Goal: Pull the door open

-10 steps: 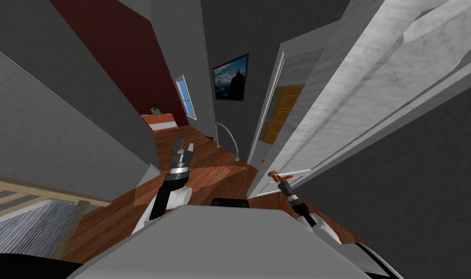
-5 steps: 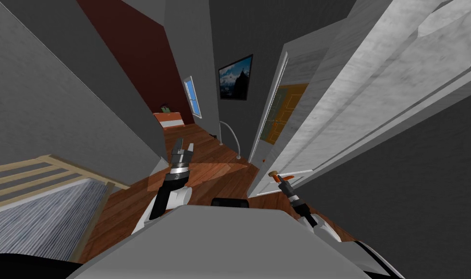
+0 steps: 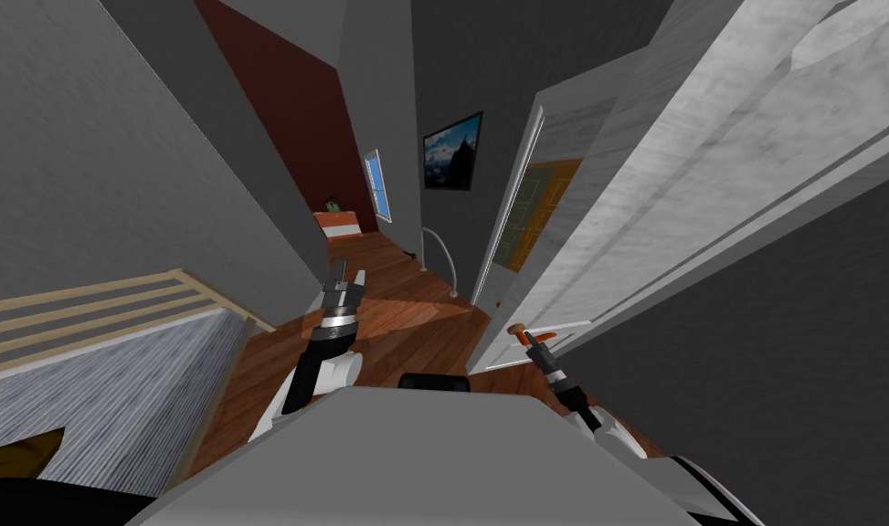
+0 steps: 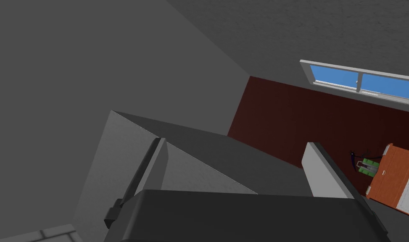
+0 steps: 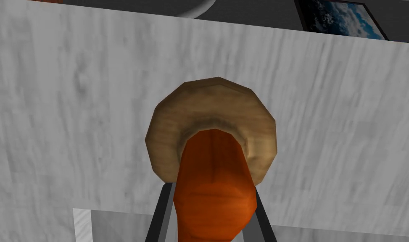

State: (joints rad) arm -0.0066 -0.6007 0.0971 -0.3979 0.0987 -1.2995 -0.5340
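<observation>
Progress looks partial. Your right gripper [image 3: 528,338] is clamped on the orange handle [image 5: 216,189], its blades pressing the handle's sides. The door [image 3: 616,237] appears partly swung towards you, though how far is hard to tell. More pulling is left, by my judgement. The door is pale grey with a wood grain, and a round tan rosette [image 5: 212,122] sits just beyond the gripper, behind the handle. Your left gripper [image 3: 345,281] hangs open, well apart from the door.
</observation>
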